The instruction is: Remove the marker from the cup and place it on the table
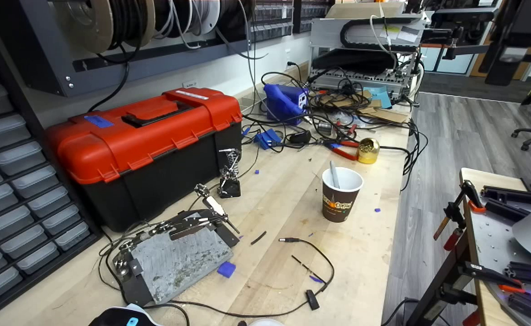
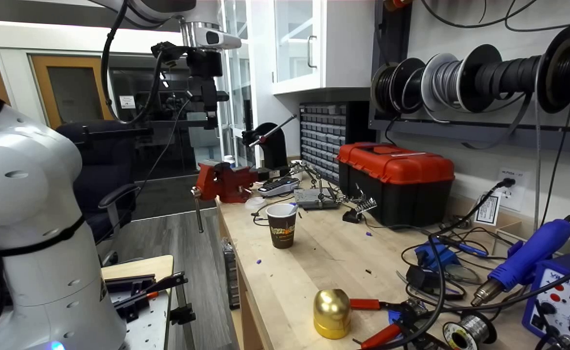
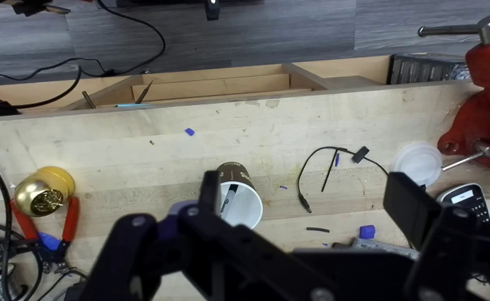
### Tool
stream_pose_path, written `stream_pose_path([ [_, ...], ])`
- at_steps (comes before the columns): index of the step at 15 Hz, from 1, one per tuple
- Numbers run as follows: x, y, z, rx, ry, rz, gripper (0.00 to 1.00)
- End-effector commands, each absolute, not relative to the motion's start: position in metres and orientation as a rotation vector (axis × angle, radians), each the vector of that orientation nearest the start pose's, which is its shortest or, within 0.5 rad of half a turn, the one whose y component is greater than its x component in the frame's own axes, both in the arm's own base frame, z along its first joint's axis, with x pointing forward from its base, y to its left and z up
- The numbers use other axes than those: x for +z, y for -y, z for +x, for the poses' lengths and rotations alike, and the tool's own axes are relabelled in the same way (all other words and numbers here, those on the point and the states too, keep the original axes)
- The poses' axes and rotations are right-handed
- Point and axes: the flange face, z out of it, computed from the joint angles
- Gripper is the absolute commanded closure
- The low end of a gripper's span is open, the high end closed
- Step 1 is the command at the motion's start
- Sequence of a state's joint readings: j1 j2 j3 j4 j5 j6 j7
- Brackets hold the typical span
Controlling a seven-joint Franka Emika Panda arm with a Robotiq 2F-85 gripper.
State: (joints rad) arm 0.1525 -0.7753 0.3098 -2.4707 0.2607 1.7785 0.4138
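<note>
The cup (image 1: pixel 340 201) stands upright on the pale wood table (image 1: pixel 283 203), brown printed with a white rim. It also shows in an exterior view (image 2: pixel 283 231) and in the wrist view (image 3: pixel 251 205). The marker (image 1: pixel 334 174) is a slim grey stick leaning inside the cup, its upper end above the rim. In the wrist view the marker (image 3: pixel 228 201) shows a black part and lettering; the left finger hides some of it. My gripper (image 3: pixel 303 179) is open and empty, its fingers wide apart. In an exterior view the gripper (image 2: pixel 211 119) hangs high above the table, apart from the cup.
A red toolbox (image 1: pixel 152 136) stands along the wall. A gold tip cleaner (image 2: pixel 332 313), red-handled pliers (image 2: pixel 382 335) and cables lie on the table. A red vise (image 2: pixel 226 182) is clamped at the far end. A thin black cable (image 3: pixel 307 167) lies near the cup.
</note>
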Motion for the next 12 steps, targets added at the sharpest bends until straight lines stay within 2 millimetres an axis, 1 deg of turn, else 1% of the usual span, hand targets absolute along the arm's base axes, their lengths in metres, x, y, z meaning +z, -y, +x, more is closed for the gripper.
stream_pose_path([
  [1,0.536,-0.181,0.294,-0.064,-0.137,-3.077,0.00],
  [6,0.529,-0.166,0.320,-0.075,-0.188,-3.084,0.00],
  [7,0.528,-0.162,0.322,-0.079,-0.194,-3.082,0.00],
  [12,0.510,-0.147,0.351,-0.085,-0.206,-3.078,0.00],
])
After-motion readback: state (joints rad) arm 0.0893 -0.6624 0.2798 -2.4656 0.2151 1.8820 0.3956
